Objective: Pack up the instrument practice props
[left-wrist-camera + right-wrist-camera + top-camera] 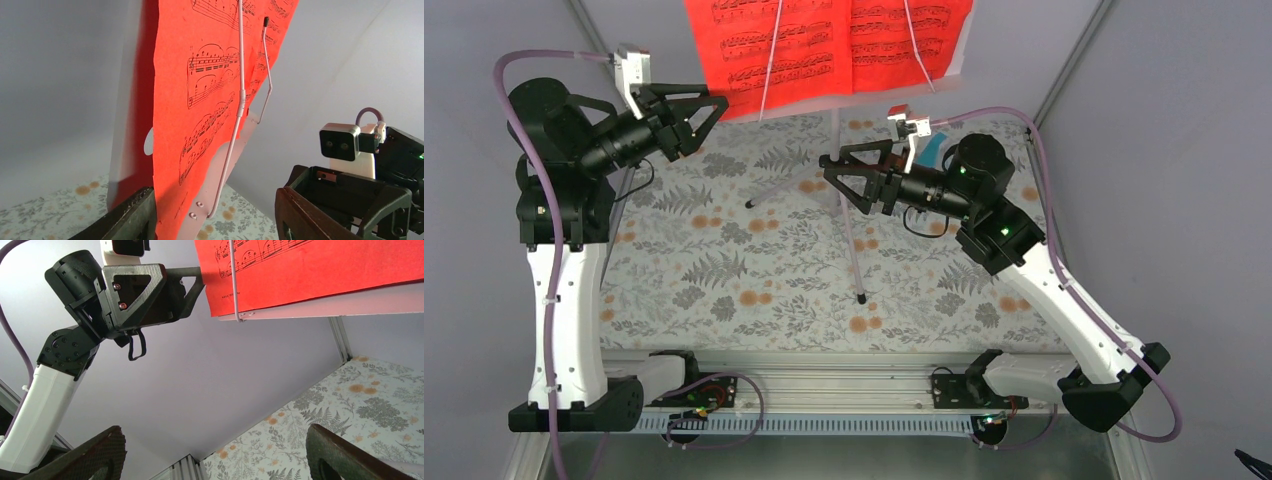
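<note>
Beside the stand (837,140), my left gripper (707,122) straddles the edge of a red sheet (754,50), jaws spread; my right gripper (832,178) hangs spread, empty. Tugging under the wire (241,75) could tear paper or tip the stand.

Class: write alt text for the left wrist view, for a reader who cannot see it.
A red music sheet leans on a pale stand desk under a wire retainer. The open left gripper straddles its lower edge.

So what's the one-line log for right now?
left gripper: open, red sheet edge between fingers | right gripper: open, empty | music stand: upright, sheets on it
</note>
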Robot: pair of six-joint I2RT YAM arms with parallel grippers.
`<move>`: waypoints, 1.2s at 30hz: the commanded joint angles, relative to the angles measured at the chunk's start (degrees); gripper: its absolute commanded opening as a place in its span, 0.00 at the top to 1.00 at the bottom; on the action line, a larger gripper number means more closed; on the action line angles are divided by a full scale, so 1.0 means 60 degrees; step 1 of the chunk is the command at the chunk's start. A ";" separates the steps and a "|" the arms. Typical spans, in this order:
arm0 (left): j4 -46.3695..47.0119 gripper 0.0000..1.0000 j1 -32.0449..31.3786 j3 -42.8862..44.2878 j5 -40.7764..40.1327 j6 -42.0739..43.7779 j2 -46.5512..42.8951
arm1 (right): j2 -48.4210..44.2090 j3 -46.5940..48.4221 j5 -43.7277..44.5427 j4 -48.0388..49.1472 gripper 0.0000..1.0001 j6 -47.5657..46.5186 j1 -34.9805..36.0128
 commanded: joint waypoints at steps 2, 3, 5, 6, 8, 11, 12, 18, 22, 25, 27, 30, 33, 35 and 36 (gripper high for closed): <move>0.0388 0.44 -0.0038 -0.0072 0.0380 -0.0165 0.0037 | 0.0103 0.0032 0.0025 0.0349 0.15 0.0151 0.0168; 0.0443 0.45 -0.0038 -0.0093 0.0412 -0.0195 0.0051 | 0.0135 0.0073 0.0012 0.0371 0.15 0.0162 0.0182; 0.0484 0.45 -0.0041 -0.0118 0.0431 -0.0211 0.0081 | 0.0207 0.0152 -0.0004 0.0396 0.15 0.0169 0.0219; 0.0481 0.45 -0.0049 -0.0124 0.0433 -0.0219 0.0098 | 0.0261 0.0204 -0.0017 0.0397 0.15 0.0176 0.0238; 0.0523 0.45 -0.0052 -0.0124 0.0446 -0.0226 0.0127 | 0.0345 0.0339 -0.0032 0.0408 0.15 0.0178 0.0277; 0.0607 0.48 -0.0052 -0.0159 0.0477 -0.0270 0.0166 | 0.0455 0.0557 -0.0042 0.0465 0.15 0.0178 0.0325; 0.0639 0.49 -0.0065 -0.0191 0.0489 -0.0290 0.0171 | 0.0500 0.0659 -0.0035 0.0481 0.15 0.0170 0.0348; 0.1006 0.55 -0.0138 -0.0387 0.0594 -0.0487 0.0266 | 0.0768 0.1255 -0.0171 0.0657 0.17 0.0230 0.0458; 0.1136 0.58 -0.0191 -0.0330 0.0611 -0.0549 0.0409 | 0.0995 0.1632 -0.0175 0.0833 0.17 0.0264 0.0492; 0.1217 0.62 -0.0262 -0.0312 0.0609 -0.0598 0.0514 | 0.1308 0.2087 0.0064 0.0782 0.18 0.0300 0.0488; 0.1295 0.63 -0.0318 -0.0311 0.0609 -0.0633 0.0581 | 0.1603 0.2508 0.0274 0.0648 0.19 0.0305 0.0492; 0.1440 0.64 -0.0408 -0.0311 0.0595 -0.0701 0.0647 | 0.2106 0.3203 0.0385 0.0558 0.21 0.0531 0.0492; 0.1522 0.66 -0.0510 -0.0255 0.0545 -0.0762 0.0818 | 0.2703 0.3947 0.0220 0.0603 0.23 0.0828 0.0492; 0.1499 0.68 -0.0595 -0.0138 0.0484 -0.0737 0.0943 | 0.3034 0.4366 0.0199 0.0658 0.25 0.0999 0.0481; 0.1481 0.68 -0.0640 -0.0095 0.0451 -0.0717 0.0993 | 0.3162 0.4503 0.0224 0.0725 0.26 0.1077 0.0485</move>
